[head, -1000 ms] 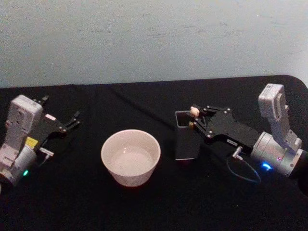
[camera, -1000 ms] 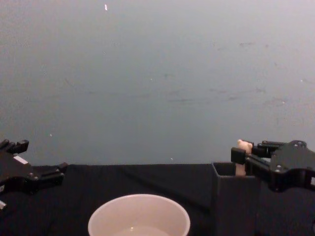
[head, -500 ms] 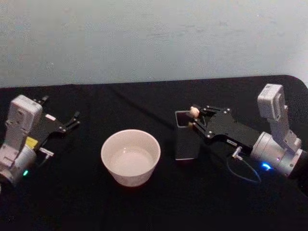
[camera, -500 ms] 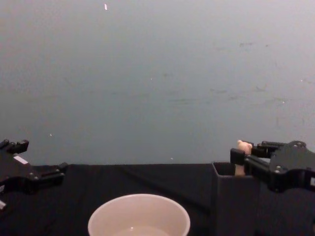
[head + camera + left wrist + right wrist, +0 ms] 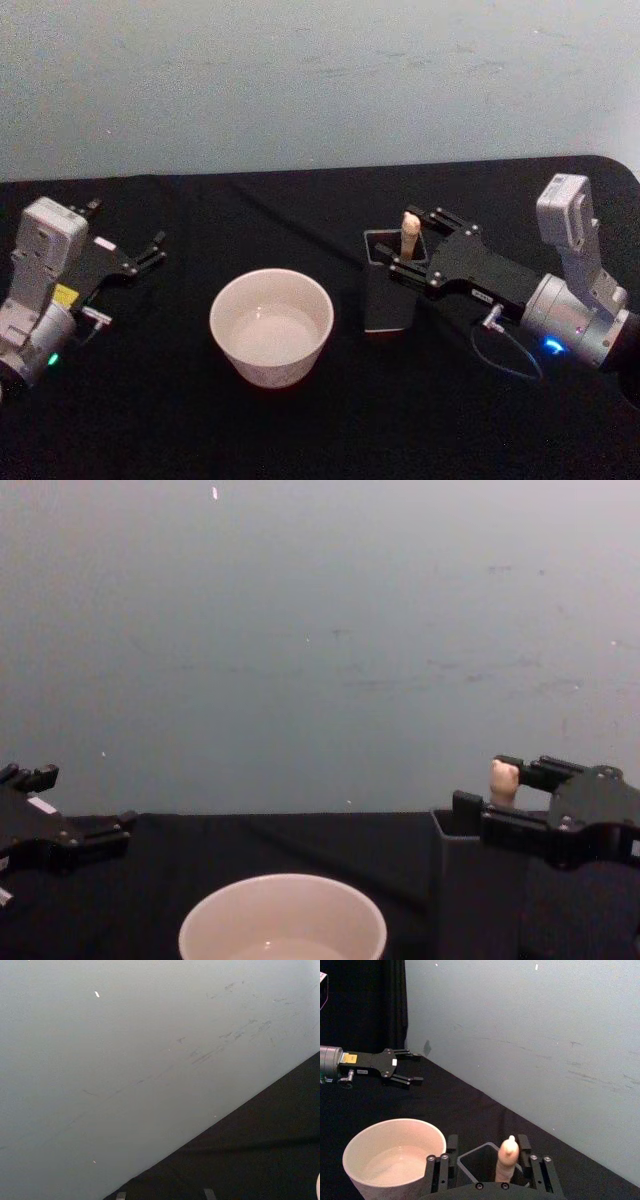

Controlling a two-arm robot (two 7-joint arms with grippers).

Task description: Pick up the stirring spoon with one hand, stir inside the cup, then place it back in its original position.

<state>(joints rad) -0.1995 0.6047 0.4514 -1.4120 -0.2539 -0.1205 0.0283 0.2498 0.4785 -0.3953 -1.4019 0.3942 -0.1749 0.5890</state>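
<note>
The spoon [image 5: 408,233] stands upright in the grey holder [image 5: 385,295], only its beige top poking out, bowl hidden inside. The right pincer [image 5: 410,252] is spread wide around the handle, fingers on both sides, the far one apparently touching it. Cup [image 5: 271,326] sits just left of the holder, bare black tabletop [image 5: 300,430] all around. Left pincer [image 5: 150,250] is parked open, far left

Both arms end in silver wrists with pale grey boxes on top. The left gripper [image 5: 150,249] and right gripper [image 5: 412,250] are black, flat-linked and screw-studded; a thin cable loops below the right wrist.
</note>
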